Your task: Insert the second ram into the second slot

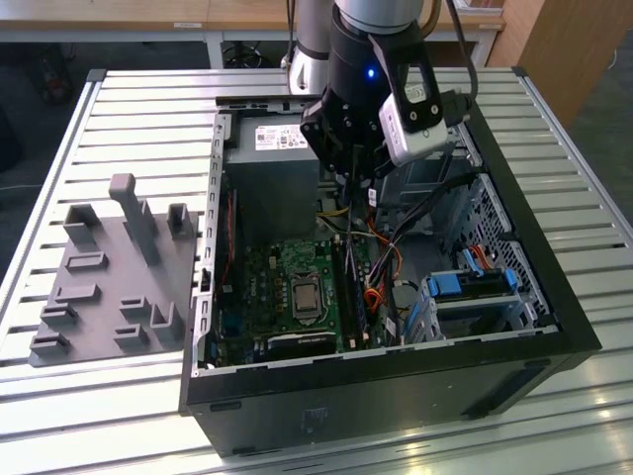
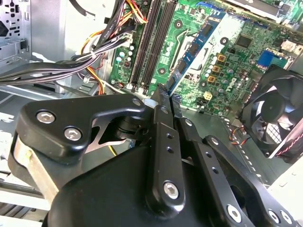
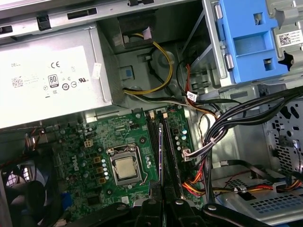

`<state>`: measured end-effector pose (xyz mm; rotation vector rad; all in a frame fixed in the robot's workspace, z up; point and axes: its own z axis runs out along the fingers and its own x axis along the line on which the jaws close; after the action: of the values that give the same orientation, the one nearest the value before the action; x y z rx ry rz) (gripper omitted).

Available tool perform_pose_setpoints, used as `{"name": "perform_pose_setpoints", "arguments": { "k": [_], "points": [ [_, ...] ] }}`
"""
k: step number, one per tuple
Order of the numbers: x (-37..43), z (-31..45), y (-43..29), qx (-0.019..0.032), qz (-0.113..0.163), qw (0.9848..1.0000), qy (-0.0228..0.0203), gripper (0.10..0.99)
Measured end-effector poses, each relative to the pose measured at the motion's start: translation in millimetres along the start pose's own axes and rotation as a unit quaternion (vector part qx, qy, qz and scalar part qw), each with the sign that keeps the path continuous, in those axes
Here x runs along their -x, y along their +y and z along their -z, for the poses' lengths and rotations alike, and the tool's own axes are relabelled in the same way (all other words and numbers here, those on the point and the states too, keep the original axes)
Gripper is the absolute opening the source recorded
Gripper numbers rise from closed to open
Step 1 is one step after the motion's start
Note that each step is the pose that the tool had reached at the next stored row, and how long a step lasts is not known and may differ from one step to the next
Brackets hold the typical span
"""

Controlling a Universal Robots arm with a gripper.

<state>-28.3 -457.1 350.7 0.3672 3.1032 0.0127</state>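
The second ram (image 2: 196, 45) is a thin dark-blue board with dark chips, sticking out from between my fingertips. In the first wrist view I see the ram (image 3: 161, 156) edge-on, lined up along the black memory slots (image 3: 168, 146) on the green motherboard (image 3: 94, 142). My gripper (image 1: 353, 193) hangs inside the open computer case, above the slots (image 1: 351, 287), and is shut on the ram. Both wrist views show its black fingers pressed together, gripper (image 2: 165, 97) and gripper (image 3: 162, 201). I cannot tell whether the ram touches a slot.
The grey power supply (image 1: 282, 139) sits at the back of the case (image 1: 396, 381). Cable bundles (image 3: 222, 127) run beside the slots. Blue drive-bay latches (image 1: 470, 282) stand on the exterior view's right. A processor socket (image 3: 125, 168) and a fan (image 2: 274, 118) lie near. A grey fixture (image 1: 109, 267) rests outside.
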Motion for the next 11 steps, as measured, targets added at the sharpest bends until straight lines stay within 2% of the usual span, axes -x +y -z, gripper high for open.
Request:
{"name": "perform_pose_setpoints", "arguments": {
  "k": [5,8,11],
  "points": [
    [0.0,-2.4,-0.3,0.0001,0.002,1.0000,0.0000,0.137],
    [0.0,-3.8,-0.3,0.0005,0.019,0.9998,0.0003,0.137],
    [-0.1,-5.5,-0.3,0.0009,0.046,0.9989,0.0005,0.137]
  ]
}}
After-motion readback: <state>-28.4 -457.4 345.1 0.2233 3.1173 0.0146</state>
